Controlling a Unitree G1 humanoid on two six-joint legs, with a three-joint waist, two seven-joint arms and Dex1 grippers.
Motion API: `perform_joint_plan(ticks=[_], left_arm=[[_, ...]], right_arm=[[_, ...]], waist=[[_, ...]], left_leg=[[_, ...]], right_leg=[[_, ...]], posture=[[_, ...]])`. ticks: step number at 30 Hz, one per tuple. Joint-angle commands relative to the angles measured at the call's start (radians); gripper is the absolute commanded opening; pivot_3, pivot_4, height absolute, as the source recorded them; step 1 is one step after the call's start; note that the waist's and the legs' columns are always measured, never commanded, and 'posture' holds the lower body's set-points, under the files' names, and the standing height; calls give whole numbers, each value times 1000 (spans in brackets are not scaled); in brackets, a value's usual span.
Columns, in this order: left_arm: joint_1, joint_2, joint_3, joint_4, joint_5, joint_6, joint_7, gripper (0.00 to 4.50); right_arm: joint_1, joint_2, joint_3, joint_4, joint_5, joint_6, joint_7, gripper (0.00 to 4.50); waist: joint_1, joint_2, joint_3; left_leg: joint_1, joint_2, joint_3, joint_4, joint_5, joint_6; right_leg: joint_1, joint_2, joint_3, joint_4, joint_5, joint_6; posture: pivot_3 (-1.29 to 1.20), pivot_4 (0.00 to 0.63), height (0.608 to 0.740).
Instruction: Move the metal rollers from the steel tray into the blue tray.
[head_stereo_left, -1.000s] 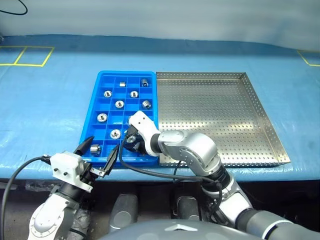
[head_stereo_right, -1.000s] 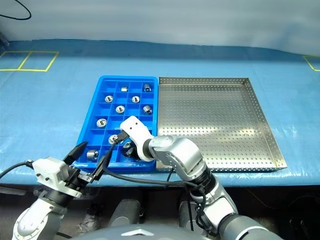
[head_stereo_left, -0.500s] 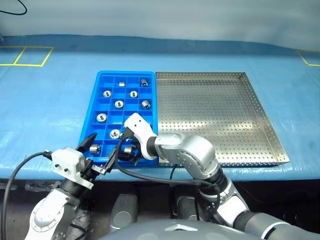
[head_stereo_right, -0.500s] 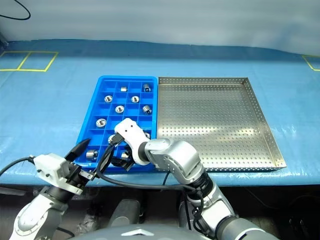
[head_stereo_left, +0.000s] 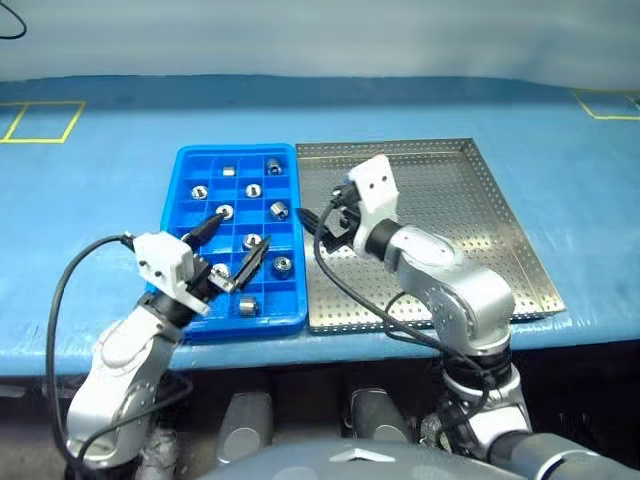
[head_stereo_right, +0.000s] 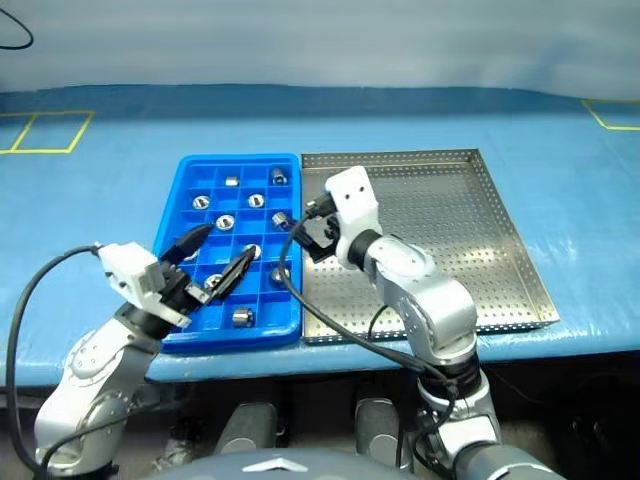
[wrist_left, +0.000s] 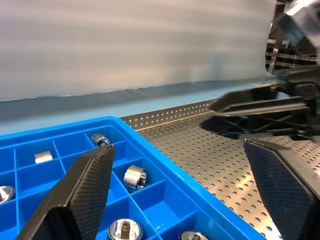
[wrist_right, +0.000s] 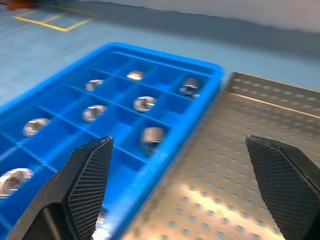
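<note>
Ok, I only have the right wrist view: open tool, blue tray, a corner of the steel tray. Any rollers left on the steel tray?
Observer: None that I can see on the steel tray; the right arm covers a strip of it.
Operator: Where's the left tool?
Observer: The left tool hovers open above the near half of the blue tray, holding nothing.
Operator: Anything in the nearest row?
Observer: Two rollers lie there.
</note>
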Motion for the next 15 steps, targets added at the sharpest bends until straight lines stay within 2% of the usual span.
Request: perform_joint_plan(ticks=[1,4,8,15], left_arm=[[-59,-18,-3,63,60,11,65,4500],[-96,-31,-4,114,98,15,99,4500],[-134,-67,23,168,139,23,179,4500],[-133,-75,54,192,191,26,232,4500]], right_arm=[[113,-53,10,-69,-61,-116,-10,4481],[225,-82,-2,-88,-81,-159,-16,4481],[350,-80,-33,-126,-93,-206,-31,4481],[427,-64,-41,-157,-123,-274,-55,4481]], waist=[[-9,0,0],[-36,0,0],[-48,0,0],[-59,0,0]], left_leg=[[0,0,0,0,0,0],[0,0,1,0,0,0],[1,1,1,1,0,0],[1,1,1,5,0,0]], right_leg=[[0,0,1,0,0,0],[0,0,2,0,1,1],[0,1,2,1,0,3],[2,1,3,2,0,4]], posture=[[-99,150,740],[-112,150,740],[-133,150,740],[-150,150,740]])
